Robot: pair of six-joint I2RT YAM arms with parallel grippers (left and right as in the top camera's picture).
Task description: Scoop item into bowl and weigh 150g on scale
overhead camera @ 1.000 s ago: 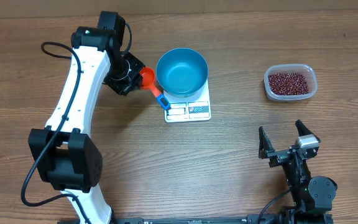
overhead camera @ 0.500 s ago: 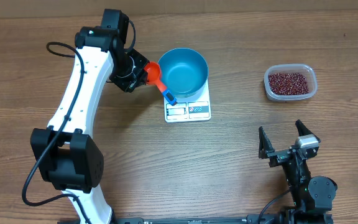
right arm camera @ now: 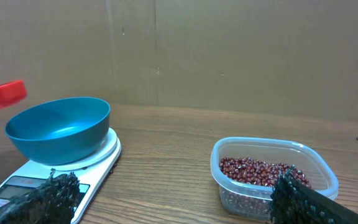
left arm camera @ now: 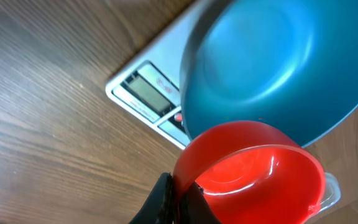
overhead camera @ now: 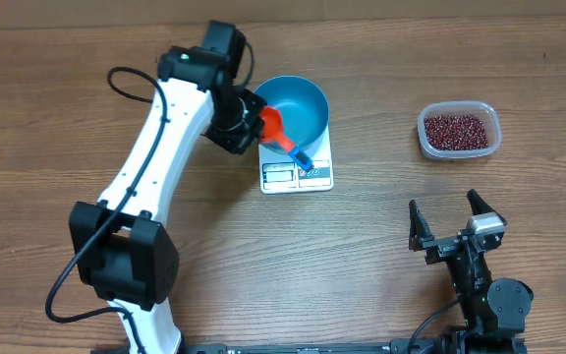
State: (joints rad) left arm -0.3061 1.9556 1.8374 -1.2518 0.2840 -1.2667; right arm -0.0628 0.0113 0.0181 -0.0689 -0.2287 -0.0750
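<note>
Big wood table, brown and flat, with long streaky lines.

Long left arm, white and smooth, with black joints and a black cord, reaching across toward the bowl.

Round deep bowl, blue, smooth and a little shiny, bare blue inside. Sitting right on top of the scale.

Scale flat, white and boxy, with a small grey screen and label patches along the near edge, poking out from under the bowl.

Clear plastic tub with soft round corners, out on the right side of the table, well apart from the bowl.

Right gripper, black, down low near the front edge. Rough dark fingers spread wide apart, holding nothing.

Left gripper, black, with fingers squeezed close together, pinching the scoop at its cup end.

Scoop small, made of shiny plastic: a round red cup with a short blue handle sticking out over the scale. Held up in the air by the bowl's left rim.

Beans inside the clear tub. Lots of tiny oval bits, dark red-brown, piled loose in a low bumpy heap.
</note>
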